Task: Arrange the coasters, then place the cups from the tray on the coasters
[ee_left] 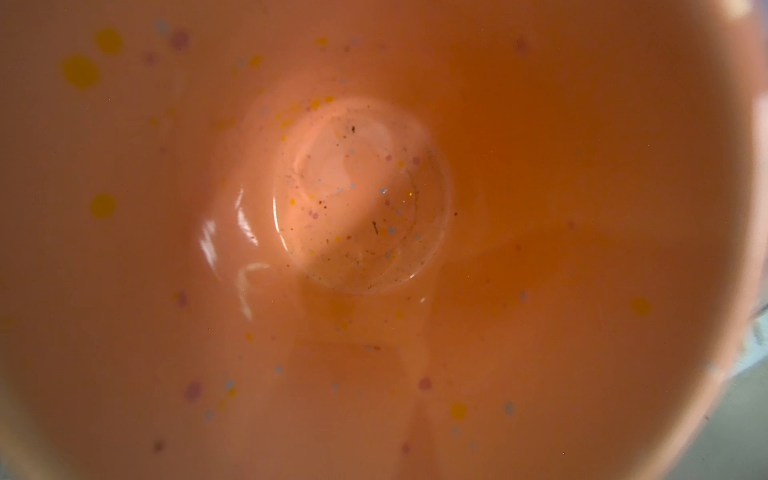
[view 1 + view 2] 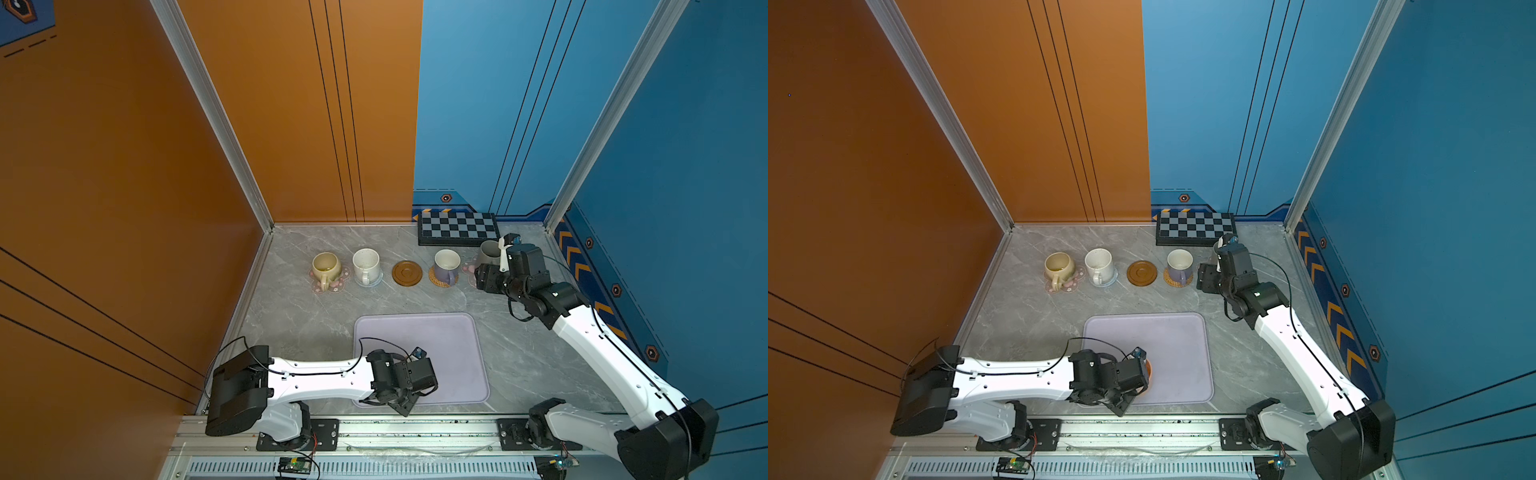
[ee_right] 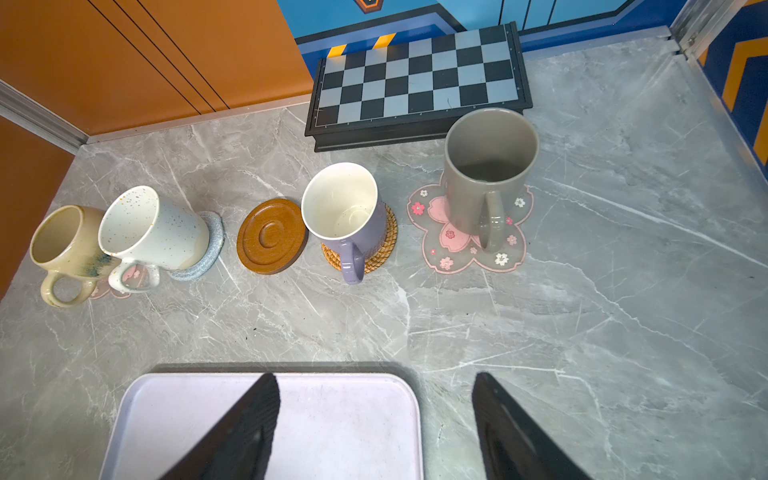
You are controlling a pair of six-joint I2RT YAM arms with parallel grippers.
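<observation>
Left gripper (image 2: 1132, 374): directly above speckled orange-peach ceramic mug (image 1: 361, 195), which stands under it on pale lavender rectangular tray (image 2: 1183, 332); jaws hidden, grip cannot be told.

Right gripper (image 3: 374, 376): jaws wide apart, nothing between. Ahead of it: tall grey mug (image 3: 490, 166) on pink flower-shaped coaster (image 3: 449, 245), lavender mug (image 3: 349, 216) on tan rattan coaster (image 3: 383, 253), dark brown wooden disc coaster (image 3: 270, 237) bare. Farther from it: speckled white mug (image 3: 153, 224) on blue-grey crocheted coaster (image 3: 208, 257), beige-yellow mug (image 3: 66, 245) on second pink flower coaster (image 3: 124, 284).

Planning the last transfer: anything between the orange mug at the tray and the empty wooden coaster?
Nothing visible. Bare marble lies between the tray and the brown wooden coaster, whose top is empty. The speckled white mug and lavender mug flank it closely, so lowering the orange mug from above looks safest.
</observation>
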